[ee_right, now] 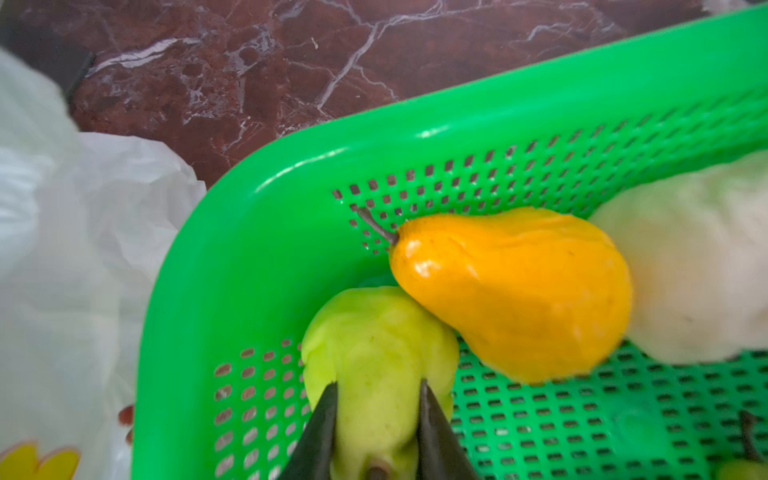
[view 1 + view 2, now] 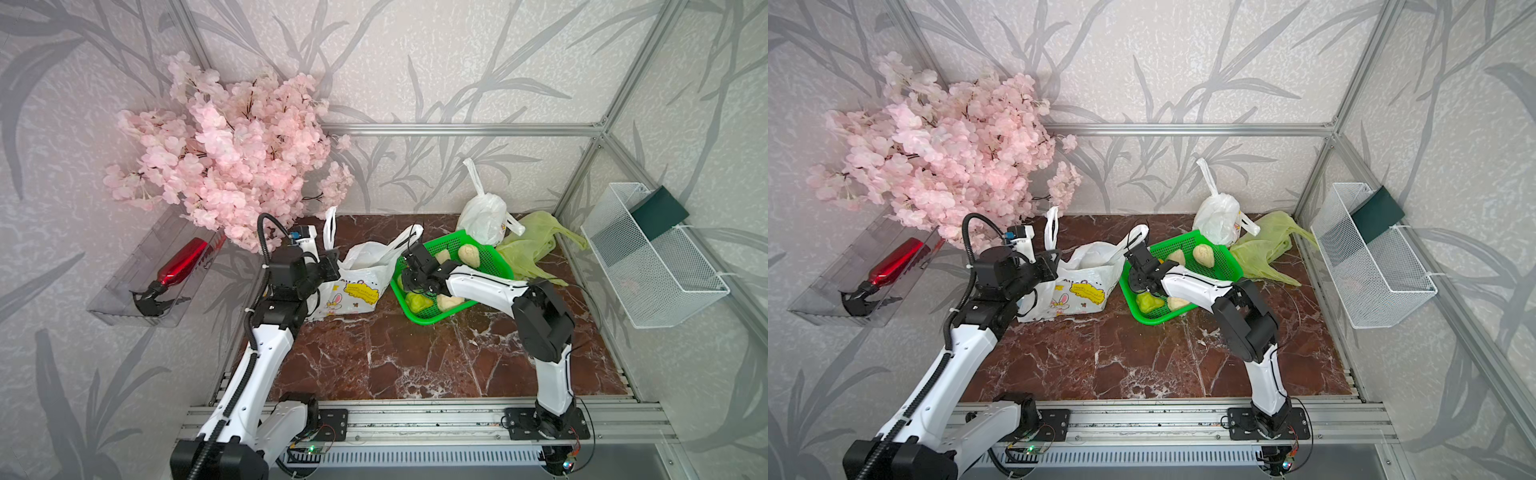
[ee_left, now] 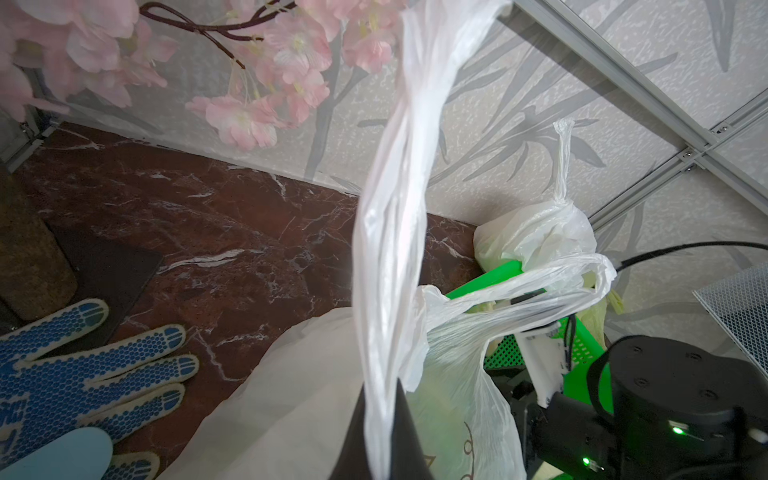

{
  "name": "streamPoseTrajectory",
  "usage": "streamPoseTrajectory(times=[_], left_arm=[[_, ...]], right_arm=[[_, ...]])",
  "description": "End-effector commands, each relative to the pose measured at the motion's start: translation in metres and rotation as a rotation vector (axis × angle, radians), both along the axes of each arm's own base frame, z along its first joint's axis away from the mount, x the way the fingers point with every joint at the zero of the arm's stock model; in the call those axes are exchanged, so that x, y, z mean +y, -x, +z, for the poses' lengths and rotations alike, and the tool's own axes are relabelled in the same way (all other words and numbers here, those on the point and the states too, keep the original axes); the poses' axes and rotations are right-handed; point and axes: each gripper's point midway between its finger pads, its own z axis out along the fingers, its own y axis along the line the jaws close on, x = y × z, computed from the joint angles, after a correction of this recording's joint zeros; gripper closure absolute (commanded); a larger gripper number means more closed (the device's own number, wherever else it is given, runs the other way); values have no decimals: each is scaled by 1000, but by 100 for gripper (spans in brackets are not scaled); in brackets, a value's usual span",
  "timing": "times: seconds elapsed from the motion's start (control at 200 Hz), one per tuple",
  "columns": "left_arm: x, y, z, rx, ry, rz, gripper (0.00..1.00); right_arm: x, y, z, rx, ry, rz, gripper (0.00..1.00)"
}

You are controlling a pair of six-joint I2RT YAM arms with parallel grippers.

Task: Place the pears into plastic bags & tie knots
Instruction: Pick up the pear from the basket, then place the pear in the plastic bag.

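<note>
My left arm reached forward along the left edge of the marble table (image 2: 374, 353), wrist turned inward toward the rabbit-print bag (image 2: 357, 286). My left gripper (image 3: 380, 399) was clenched on one handle (image 3: 395, 208) of that bag, and the white strip ran up taut from between my fingers while the bag stood open just beside the green basket (image 1: 249, 249). My right arm had its elbow raised and its forearm stretched across the basket, wrist dipped into the corner nearest the bag. My right gripper (image 1: 376, 395) was partly closed, its two fingers pressed against the sides of a green pear (image 1: 374, 353) that lay in that corner. An orange pear (image 1: 511, 291) touched the green one, and a cream pear (image 1: 698, 270) lay against the orange. At the back of the table, a tied white bag (image 2: 484, 220) stood with its knot (image 2: 482, 193) on top, and the yellow-green bag (image 2: 528, 245) lay crumpled beside it.
</note>
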Motion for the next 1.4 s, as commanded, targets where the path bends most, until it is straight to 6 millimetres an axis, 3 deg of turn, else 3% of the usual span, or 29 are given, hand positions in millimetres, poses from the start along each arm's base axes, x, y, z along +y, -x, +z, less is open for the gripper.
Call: streamPoseTrajectory(times=[0.0, 0.055, 0.07, 0.16, 0.23, 0.4, 0.54, 0.675, 0.76, 0.78, 0.85, 0.935, 1.065, 1.27, 1.395], left_arm=[[2, 0, 17, -50, -29, 3, 100], [1, -1, 19, -55, -32, -5, 100], [0, -1, 20, -57, -32, -10, 100], [-7, 0, 26, -72, -29, -50, 100], [-10, 1, 31, -81, -34, -74, 100], [-28, 4, 41, -126, -1, -175, 100], [-34, 8, 44, -144, 14, -211, 100], [-38, 14, 45, -143, 16, -241, 100], [-41, 16, 44, -141, 12, -254, 100], [-41, 17, 44, -141, 12, -255, 100], [-42, 17, 44, -142, 13, -257, 100], [-40, 16, 42, -140, 9, -244, 100], [-40, 18, 43, -148, -1, -246, 100], [-49, 18, 31, -143, 25, -300, 100], [-46, 19, 21, -120, 6, -288, 100]], right_arm=[[-13, 13, 58, -62, -128, 54, 80], [-25, 22, 56, 3, -195, 56, 80], [-28, 26, 64, 7, -228, 61, 80], [-52, 40, 69, 78, -304, 58, 81], [-60, 56, 89, 85, -332, 104, 81], [-20, 98, 171, 88, -538, 318, 81], [6, 81, 217, -21, -643, 316, 81], [31, 51, 228, -66, -676, 290, 82], [54, 41, 223, -61, -658, 316, 82], [62, 37, 210, -36, -643, 315, 82], [80, 37, 193, -20, -599, 357, 82], [97, 46, 166, 42, -551, 392, 82], [107, 56, 124, 133, -525, 402, 82], [125, 30, 54, 215, -364, 361, 80], [129, 23, 45, 182, -302, 348, 69]])
